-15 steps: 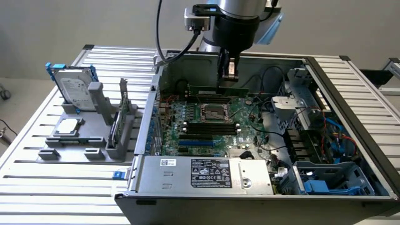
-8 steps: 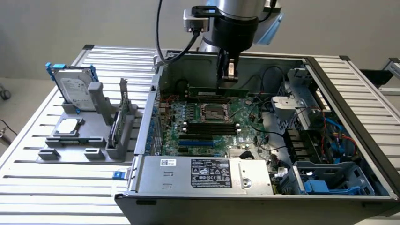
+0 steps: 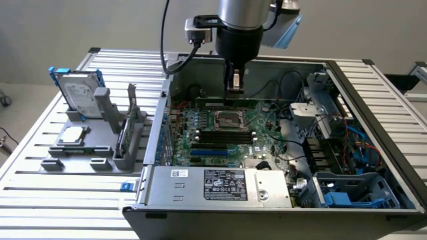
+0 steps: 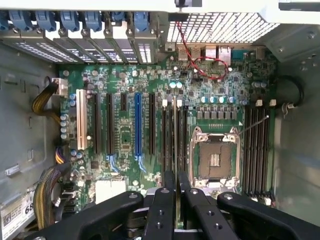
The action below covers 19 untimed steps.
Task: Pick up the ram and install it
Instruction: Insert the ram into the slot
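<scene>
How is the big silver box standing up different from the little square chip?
The hard drive stands upright; the processor chip lies flat. The hard drive is much bigger than the processor chip. The hard drive has a blue frame, the processor chip none. Both are silvery and sit on the grey holder.

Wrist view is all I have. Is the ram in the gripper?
Observer: Yes. The gripper is shut on the ram, a green stick lying level under it.
Operator: Where is it?
Observer: Well above the board, over the memory slots on the near side of the socket as the exterior view sees it; it is not seated.
Operator: Is anything outside the case?
Observer: A rack on the exterior view's left holds a hard drive, a processor and a card.
</scene>
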Motion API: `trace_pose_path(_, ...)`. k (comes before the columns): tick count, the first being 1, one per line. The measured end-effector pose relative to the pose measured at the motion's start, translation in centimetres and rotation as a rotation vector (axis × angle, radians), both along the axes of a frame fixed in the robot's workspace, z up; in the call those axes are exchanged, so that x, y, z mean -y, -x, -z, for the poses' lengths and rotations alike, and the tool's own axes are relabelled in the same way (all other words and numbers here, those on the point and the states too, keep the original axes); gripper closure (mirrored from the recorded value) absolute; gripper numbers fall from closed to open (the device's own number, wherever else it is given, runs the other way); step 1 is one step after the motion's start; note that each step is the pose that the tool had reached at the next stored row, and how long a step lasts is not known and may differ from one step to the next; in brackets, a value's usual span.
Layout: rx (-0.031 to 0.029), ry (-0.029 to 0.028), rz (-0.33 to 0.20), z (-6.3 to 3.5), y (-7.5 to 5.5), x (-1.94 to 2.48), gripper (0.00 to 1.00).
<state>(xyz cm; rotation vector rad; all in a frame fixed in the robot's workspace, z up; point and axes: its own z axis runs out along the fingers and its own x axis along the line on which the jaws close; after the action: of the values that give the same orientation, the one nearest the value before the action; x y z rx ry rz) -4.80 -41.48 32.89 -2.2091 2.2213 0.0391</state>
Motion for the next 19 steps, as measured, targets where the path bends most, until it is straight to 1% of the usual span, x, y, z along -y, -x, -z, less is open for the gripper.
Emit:
trace_pose_path(2, 0.0041, 0.0046, 0.0, 0.19, 0.0, 0.01, 0.86)
trace_pose_path(4, 0.0062, 0.0051, 0.001, 0.54, 0.0, 0.01, 0.86)
trace_pose_path(10, 0.0063, 0.0052, 0.023, 1.63, 0.0, 0.01, 0.86)
trace_pose_path(19, 0.0062, 0.0053, 0.038, 3.27, -0.2, 0.01, 0.86)
